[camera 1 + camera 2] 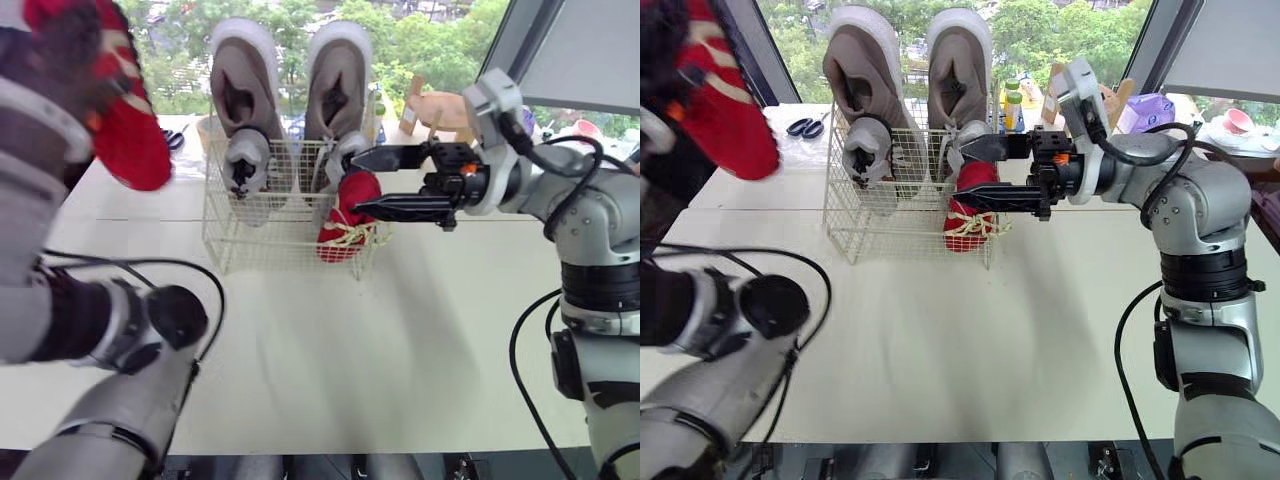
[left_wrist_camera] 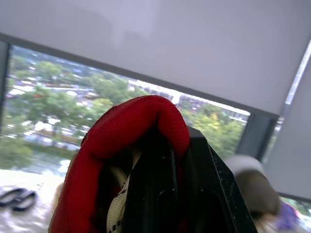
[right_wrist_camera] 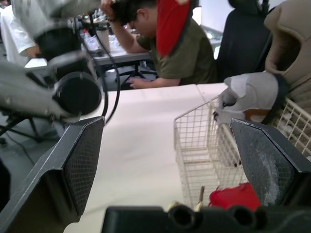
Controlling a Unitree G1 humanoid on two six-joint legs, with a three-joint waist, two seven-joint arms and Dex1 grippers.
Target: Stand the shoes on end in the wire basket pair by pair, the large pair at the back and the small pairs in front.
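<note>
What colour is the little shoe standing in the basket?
The small shoe is red with cream laces, clearest in the right eye view.

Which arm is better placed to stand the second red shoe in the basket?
Left. The left gripper grips the raised red shoe, up left of the wire basket. The right gripper is open and empty, by the other red shoe standing in the basket's front.

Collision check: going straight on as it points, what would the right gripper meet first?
Probably the red shoe in the wire basket, just ahead of the right gripper; depth unclear.
</note>
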